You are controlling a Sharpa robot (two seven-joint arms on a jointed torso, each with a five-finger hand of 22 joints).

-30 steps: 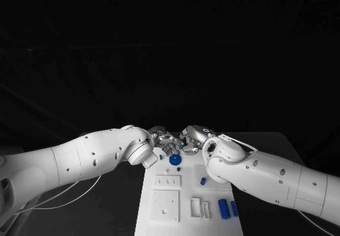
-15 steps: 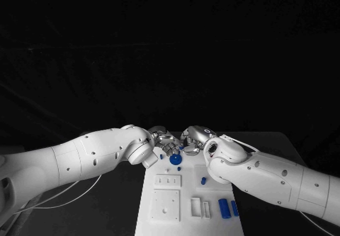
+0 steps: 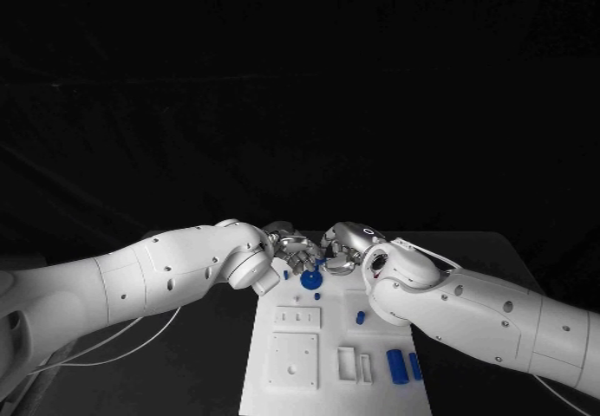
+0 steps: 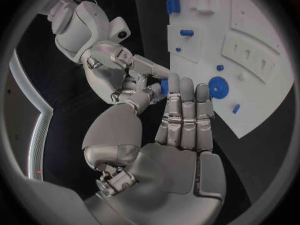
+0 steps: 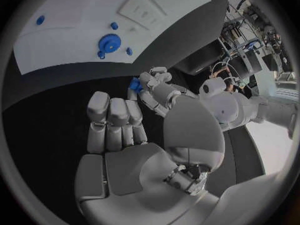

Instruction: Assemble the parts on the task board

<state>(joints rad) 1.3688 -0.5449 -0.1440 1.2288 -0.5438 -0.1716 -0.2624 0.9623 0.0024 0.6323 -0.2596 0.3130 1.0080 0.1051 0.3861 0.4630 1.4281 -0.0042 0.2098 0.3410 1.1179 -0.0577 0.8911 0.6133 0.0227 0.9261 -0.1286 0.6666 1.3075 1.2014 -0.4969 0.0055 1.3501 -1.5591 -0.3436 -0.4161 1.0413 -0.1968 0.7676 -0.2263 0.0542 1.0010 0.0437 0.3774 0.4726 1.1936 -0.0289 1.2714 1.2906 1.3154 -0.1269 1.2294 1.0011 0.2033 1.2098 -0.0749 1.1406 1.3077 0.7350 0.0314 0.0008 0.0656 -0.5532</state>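
Both hands meet just past the far end of the task board (image 3: pixel 290 364), above the tabletop (image 3: pixel 481 251). A small blue part (image 4: pixel 164 86) sits pinched between fingertips of the left hand (image 3: pixel 290 249) and the right hand (image 3: pixel 340 251); looks like a hand-to-hand pass or regrip, and I cannot tell which hand bears it. Each hand's other fingers are bent and together.

On the board: blue gear (image 3: pixel 309 279) seated near the far end, small blue pegs (image 3: pixel 359 318) mid-board, two blue cylinders (image 3: pixel 401 366) lying loose near the front. Judging by that, the task is early to midway: held part not placed, cylinders not yet inserted.
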